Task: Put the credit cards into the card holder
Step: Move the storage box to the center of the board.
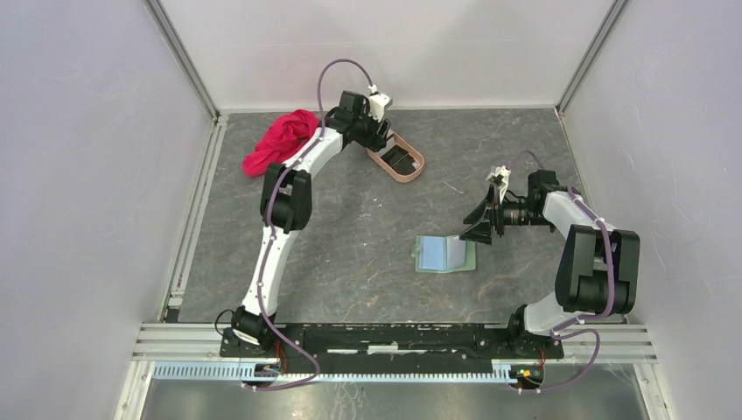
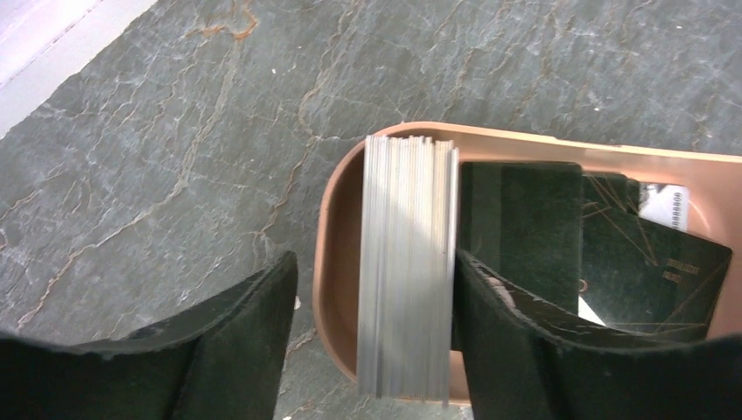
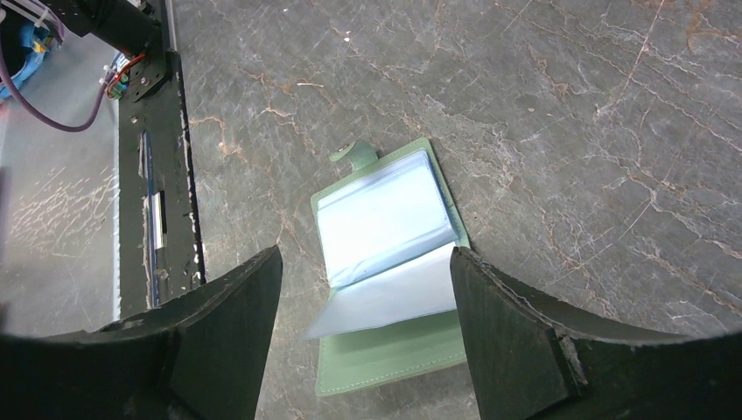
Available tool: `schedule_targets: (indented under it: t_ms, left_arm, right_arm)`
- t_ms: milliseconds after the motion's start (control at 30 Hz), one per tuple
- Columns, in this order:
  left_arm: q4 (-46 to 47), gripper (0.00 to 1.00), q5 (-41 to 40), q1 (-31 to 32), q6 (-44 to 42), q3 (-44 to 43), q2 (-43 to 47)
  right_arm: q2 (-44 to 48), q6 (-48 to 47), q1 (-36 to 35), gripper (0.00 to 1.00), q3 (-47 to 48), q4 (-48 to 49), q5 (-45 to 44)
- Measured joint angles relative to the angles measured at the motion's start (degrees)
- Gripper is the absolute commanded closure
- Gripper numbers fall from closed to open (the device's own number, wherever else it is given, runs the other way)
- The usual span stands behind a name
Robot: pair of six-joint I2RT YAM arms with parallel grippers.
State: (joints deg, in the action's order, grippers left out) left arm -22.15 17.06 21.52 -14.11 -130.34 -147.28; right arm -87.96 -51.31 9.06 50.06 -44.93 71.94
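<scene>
With the left gripper (image 2: pixel 374 262) spread astride the silvery-white card (image 2: pixel 407 245) at the end of the pinkish tray (image 2: pixel 337 219), one finger touching and the other apart, uneven closure may skid the card, while the right wrist view shows the card holder's (image 3: pixel 385 227) raised pocket leaf beneath the spread right gripper (image 3: pixel 366 258).

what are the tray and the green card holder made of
Tray: probably moulded plastic, pinkish-tan and smooth, with a soft sheen and rounded rim. Card holder: looks like faux leather, with a matte sage-green cover. Its inner sleeves seem to be clear glossy plastic that catches glare.
</scene>
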Motion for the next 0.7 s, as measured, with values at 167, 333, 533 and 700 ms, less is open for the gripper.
schedule_targets:
  t_ms: [167, 333, 533, 700]
  left_arm:
    - [0.66, 0.46, -0.17, -0.02, 0.79, 0.68, 0.22]
    - [3.28, 0.56, -0.17, -0.02, 0.96, 6.19, 3.13]
    - [4.2, 0.58, -0.57, -0.02, 1.03, 18.27, 10.86]
    - [5.95, 0.55, -2.49, -0.02, 4.96, 34.14, 21.51]
  right_arm:
    - [0.0, -0.5, 0.0, 0.23, 0.24, -0.31, 0.0]
    - [0.0, -0.87, 0.0, 0.23, 0.28, -0.66, 0.0]
    - [0.0, -1.68, 0.0, 0.23, 0.35, -1.42, 0.0]
    - [0.13, -2.14, 0.0, 0.23, 0.37, -1.66, 0.0]
